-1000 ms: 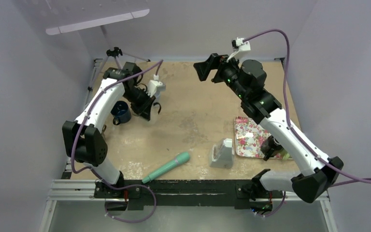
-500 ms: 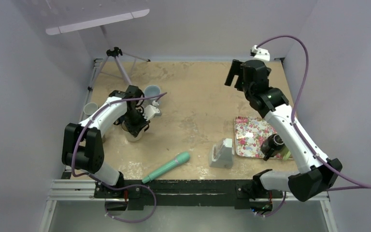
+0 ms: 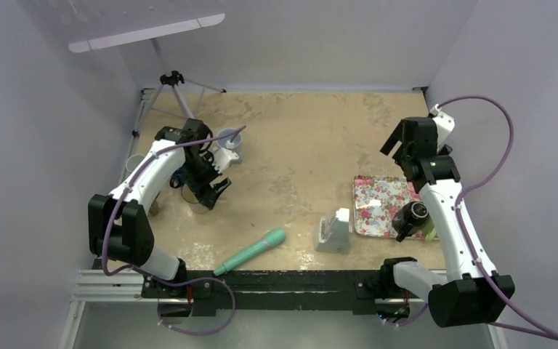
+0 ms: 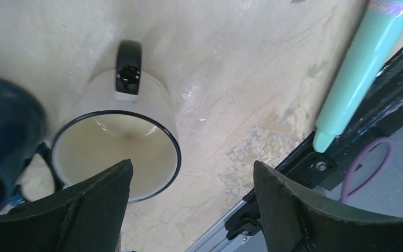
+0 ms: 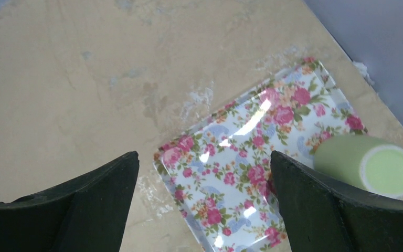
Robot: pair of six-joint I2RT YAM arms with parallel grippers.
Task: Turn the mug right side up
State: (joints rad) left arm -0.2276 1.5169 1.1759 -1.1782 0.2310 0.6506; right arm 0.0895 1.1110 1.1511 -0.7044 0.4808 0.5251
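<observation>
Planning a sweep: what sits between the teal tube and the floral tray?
A small grey-and-white stand sits between teal tube and floral tray, seen in the top view.

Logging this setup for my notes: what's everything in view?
cream mug: 1, cream with black rim, upright under left pincer
navy mug: 1, dark blue, beside cream mug
pale blue mug: 1, pale blue, behind navy mug
grey mug: 1, grey, far left edge
teal cylinder: 1, teal, near front edge
floral tray: 1, pink floral, right side
grey stand: 1, grey-white, left of floral tray
green cylinder: 1, pale green, tray's corner
black object: 1, black, tray's right edge
tripod: 1, black, far-left corner
left pincer: 1, black, open
right pincer: 1, black, open above tray
</observation>
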